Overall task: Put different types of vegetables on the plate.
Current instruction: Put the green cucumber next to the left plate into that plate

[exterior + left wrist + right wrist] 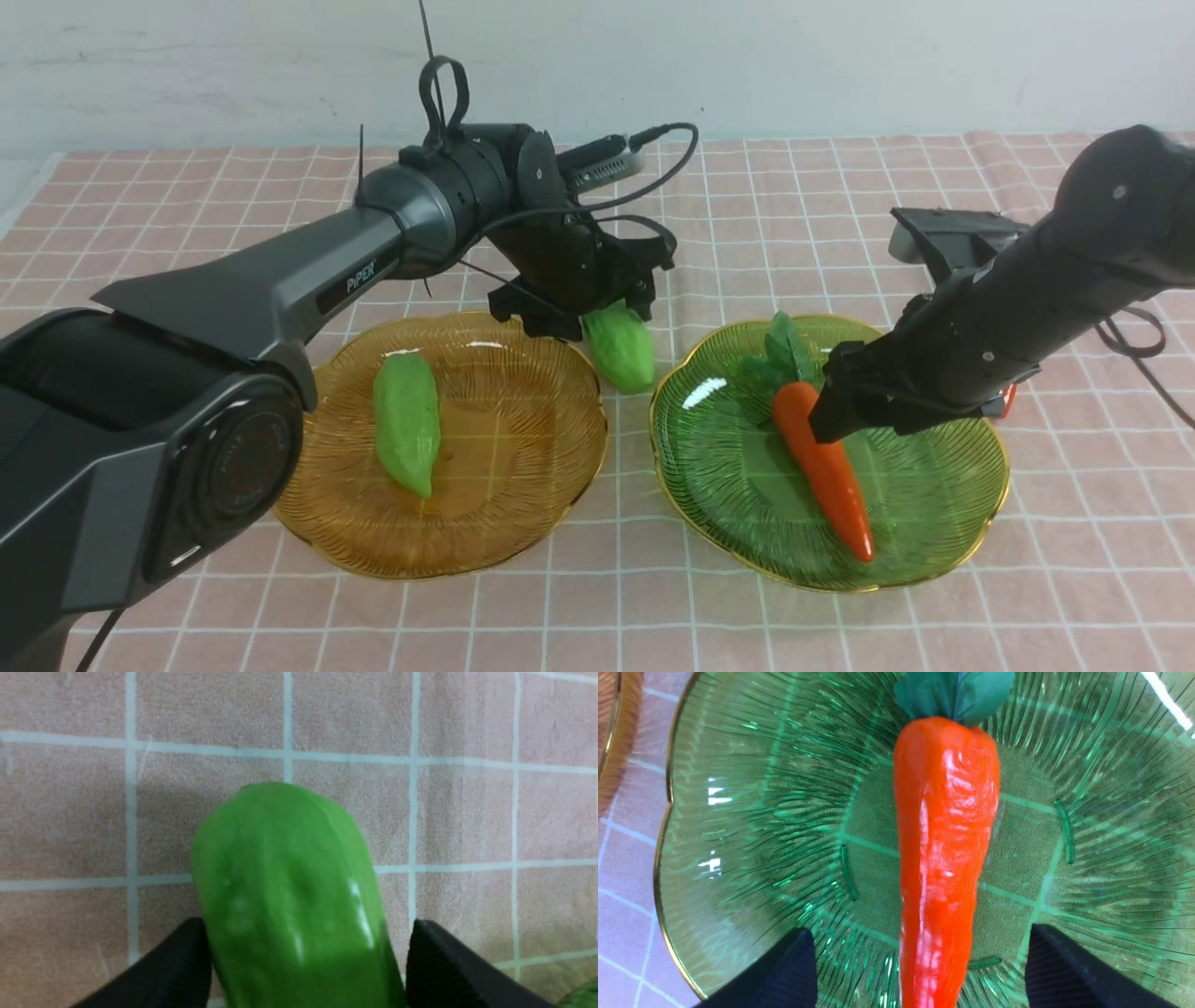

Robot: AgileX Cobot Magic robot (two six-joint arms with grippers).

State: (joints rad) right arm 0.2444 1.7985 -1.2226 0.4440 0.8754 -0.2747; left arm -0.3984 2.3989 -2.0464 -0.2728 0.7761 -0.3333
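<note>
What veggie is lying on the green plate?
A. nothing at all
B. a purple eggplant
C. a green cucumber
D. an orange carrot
D: an orange carrot with a dark green leafy top lies across the middle of the green plate.

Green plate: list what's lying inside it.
One orange carrot lies in the green plate, leafy top toward the far rim. The right pincer hovers above it, open. The right arm covers the plate's far right part, so anything there is hidden.
</note>
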